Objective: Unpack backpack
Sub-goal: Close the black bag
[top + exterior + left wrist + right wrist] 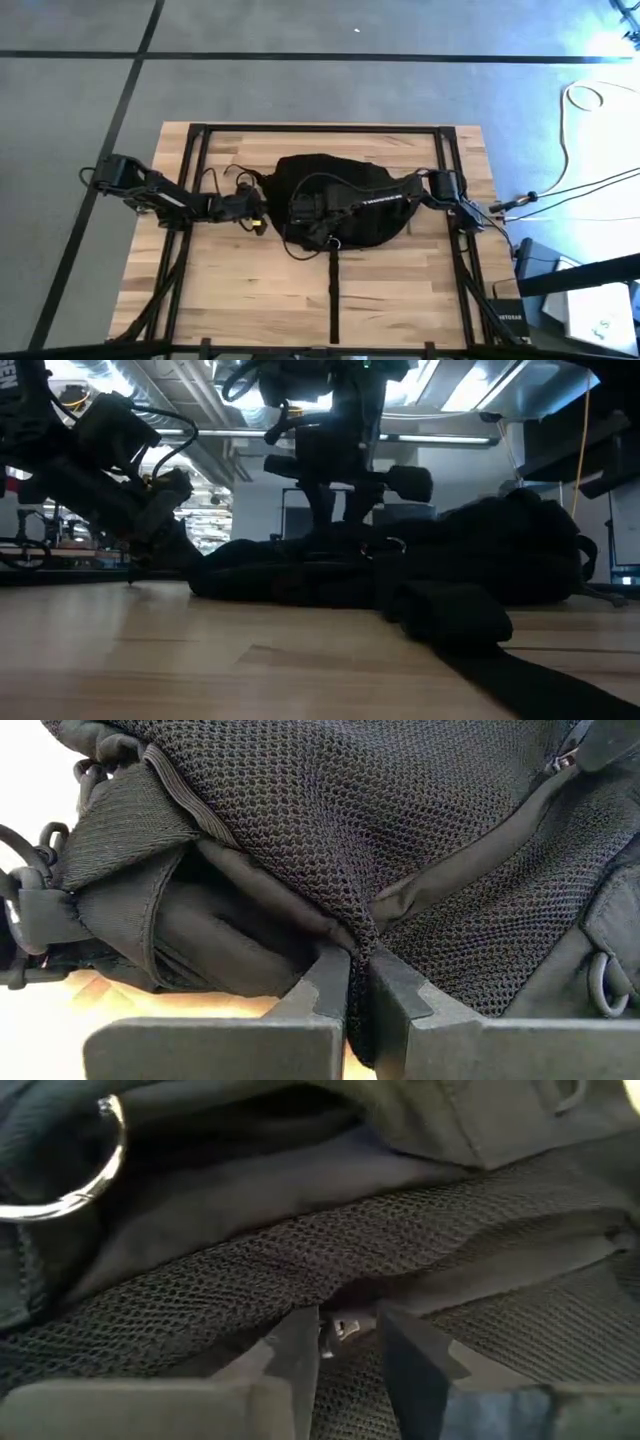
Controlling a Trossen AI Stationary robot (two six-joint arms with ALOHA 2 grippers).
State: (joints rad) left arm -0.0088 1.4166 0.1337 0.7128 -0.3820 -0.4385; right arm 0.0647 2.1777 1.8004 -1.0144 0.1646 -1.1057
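While I've got both arms in on it, the table (230, 290) is basically just holding the backpack (345, 195), which lies flat around the middle of the wood with a strap trailing toward the near edge. My guess is it's flopped on its side like that so the zipper and mesh face the arms. Left gripper (360, 982) is at the bag's left end, fingers pinched tight on a fold of the black mesh, I'd say to anchor the bag so it doesn't slide. Right gripper (350, 1342) has come in over the bag from the right, fingers a little apart with a small metal zipper pull (335, 1328) sitting between them, not clamped as far as I can see. Hard parts: the low view is mostly dark silhouette, I can't see any opening or what's inside, and there's a metal ring (75, 1175) cut off at the edge of the right wrist view.
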